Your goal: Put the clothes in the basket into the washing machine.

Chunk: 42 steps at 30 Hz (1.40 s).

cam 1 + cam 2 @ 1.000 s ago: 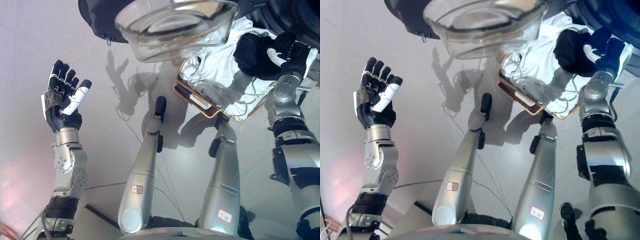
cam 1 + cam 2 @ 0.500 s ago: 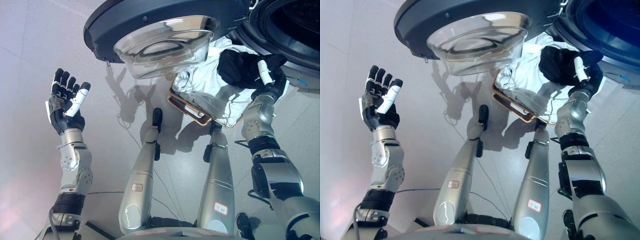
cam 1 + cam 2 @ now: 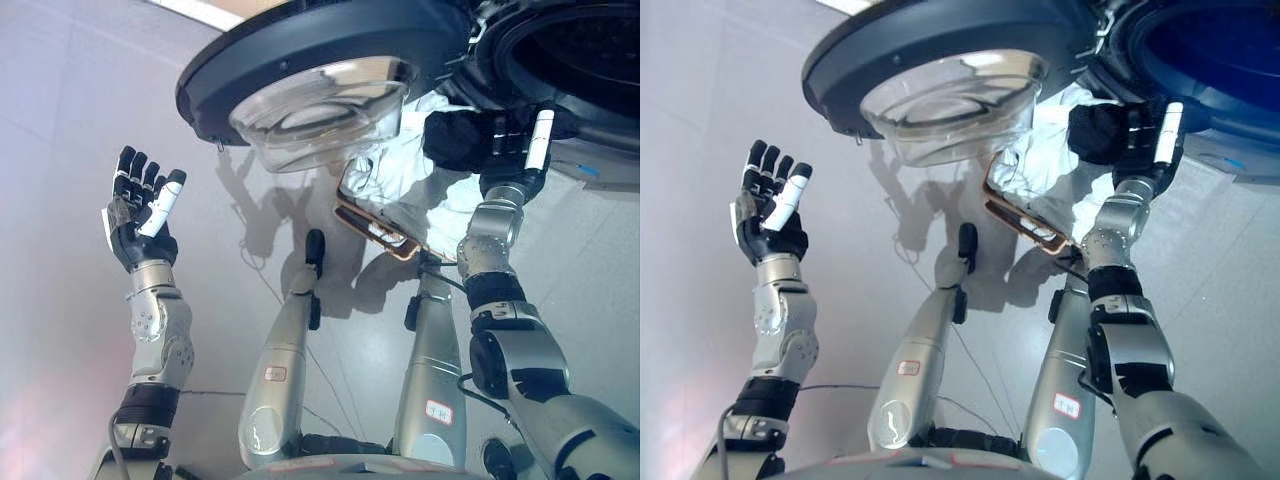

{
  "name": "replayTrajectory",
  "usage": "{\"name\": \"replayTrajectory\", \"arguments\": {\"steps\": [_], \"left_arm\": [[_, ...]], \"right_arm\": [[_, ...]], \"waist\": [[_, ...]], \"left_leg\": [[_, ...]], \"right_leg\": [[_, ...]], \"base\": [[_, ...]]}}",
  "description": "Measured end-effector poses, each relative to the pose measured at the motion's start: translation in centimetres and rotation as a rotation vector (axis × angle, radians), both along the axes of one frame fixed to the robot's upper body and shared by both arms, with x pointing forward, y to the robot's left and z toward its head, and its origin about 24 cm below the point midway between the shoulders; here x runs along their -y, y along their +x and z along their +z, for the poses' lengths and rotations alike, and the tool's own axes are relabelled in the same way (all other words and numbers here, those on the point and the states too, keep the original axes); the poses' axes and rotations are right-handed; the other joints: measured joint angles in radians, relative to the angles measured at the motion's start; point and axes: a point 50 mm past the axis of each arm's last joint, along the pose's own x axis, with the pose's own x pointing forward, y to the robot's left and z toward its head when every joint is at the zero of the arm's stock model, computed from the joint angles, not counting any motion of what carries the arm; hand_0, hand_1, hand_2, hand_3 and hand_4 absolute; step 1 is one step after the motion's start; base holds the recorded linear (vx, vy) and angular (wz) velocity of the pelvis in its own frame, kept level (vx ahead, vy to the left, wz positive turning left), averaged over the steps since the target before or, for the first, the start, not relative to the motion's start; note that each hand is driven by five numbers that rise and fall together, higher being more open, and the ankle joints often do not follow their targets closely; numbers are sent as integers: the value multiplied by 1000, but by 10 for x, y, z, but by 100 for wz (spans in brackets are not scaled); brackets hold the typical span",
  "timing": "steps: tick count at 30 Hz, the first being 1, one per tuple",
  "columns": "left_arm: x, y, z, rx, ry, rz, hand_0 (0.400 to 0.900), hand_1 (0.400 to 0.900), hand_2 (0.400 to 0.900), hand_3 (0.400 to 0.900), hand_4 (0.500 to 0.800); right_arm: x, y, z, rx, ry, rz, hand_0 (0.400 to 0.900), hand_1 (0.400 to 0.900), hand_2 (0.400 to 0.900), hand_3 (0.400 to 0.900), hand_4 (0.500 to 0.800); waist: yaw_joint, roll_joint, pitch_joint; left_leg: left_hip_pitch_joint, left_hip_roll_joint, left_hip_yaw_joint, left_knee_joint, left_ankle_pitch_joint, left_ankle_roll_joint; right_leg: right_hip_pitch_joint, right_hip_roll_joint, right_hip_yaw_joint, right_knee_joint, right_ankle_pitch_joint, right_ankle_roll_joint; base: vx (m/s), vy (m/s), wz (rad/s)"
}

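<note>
We see the right hand (image 3: 512, 150) raised, its fingers curled round a soft black garment (image 3: 455, 138) just below the washer's dark drum opening (image 3: 570, 50). Beneath it, crumpled white cloth (image 3: 415, 185) fills a brown-rimmed basket (image 3: 375, 228) on the smooth grey floor (image 3: 60, 150). The round door (image 3: 320, 60), with its bulging clear bowl, hangs open over the basket's left side. The left hand (image 3: 140, 215) is held up apart, fingers open and apart.

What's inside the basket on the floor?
White clothes fill the basket. The right hand with a black garment covers part of it, so anything underneath can't be seen.
</note>
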Motion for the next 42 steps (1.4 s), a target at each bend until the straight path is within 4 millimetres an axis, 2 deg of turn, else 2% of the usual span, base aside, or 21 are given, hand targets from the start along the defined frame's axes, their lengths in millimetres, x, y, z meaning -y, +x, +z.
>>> {"name": "replayTrajectory", "arguments": {"steps": [5,10,17,24,26,29,30,38,42], "left_arm": [[-3,0,-10,-49,-3,16,900,900,900,900,800],[-5,0,-14,-67,-2,22,900,900,900,900,800],[-7,0,-14,-70,5,21,900,900,900,900,800],[-13,-1,-11,-71,36,24,900,900,900,900,800],[-13,-1,-11,-71,39,21,900,900,900,900,800],[-13,0,-10,-64,45,14,900,900,900,900,800],[-13,0,-9,-64,47,14,900,900,900,900,800],[-18,2,-12,-83,68,9,900,900,900,900,800],[-28,0,-10,-95,94,28,900,900,900,900,800]], "right_arm": [[-1,5,31,92,12,-15,400,400,400,400,500],[12,4,75,171,7,-63,400,400,400,400,500],[40,3,100,119,46,-162,400,400,400,400,500],[47,4,113,78,73,-183,400,400,400,400,500],[51,3,121,84,72,-194,400,400,400,400,500],[73,-5,144,68,111,-255,400,400,400,400,500],[82,-9,145,54,117,-282,400,400,400,400,500],[106,-21,145,-2,134,-340,400,400,400,400,500],[114,-25,145,-130,32,-408,400,400,400,400,500]], "waist": [[-9,1,-1],[-7,2,-1],[10,3,-2],[17,5,-3],[19,11,-7],[25,26,-17],[32,27,-17],[40,40,-26],[41,41,-27]], "left_leg": [[57,0,6,-21,2,3],[90,1,4,-39,5,5],[93,-1,1,-38,6,5],[93,-2,1,-48,10,7],[93,-2,-2,-70,21,7],[94,-2,-23,-113,46,5],[103,-1,-26,-130,55,4],[134,-11,-51,-196,92,11],[131,-18,-49,-202,96,16]], "right_leg": [[55,-1,1,-22,7,6],[92,-1,-2,-45,14,9],[97,-3,-4,-44,16,10],[98,-3,-4,-55,17,9],[98,-4,-8,-74,27,13],[113,-7,-35,-113,45,15],[118,-7,-42,-118,45,15],[145,-24,-61,-139,48,20],[146,-32,-60,-151,52,27]], "base": [[17,0,0],[23,-19,3],[7,-5,2],[3,2,2],[21,7,13],[49,-12,17],[93,-22,20],[28,-5,10],[2,11,-9]]}}
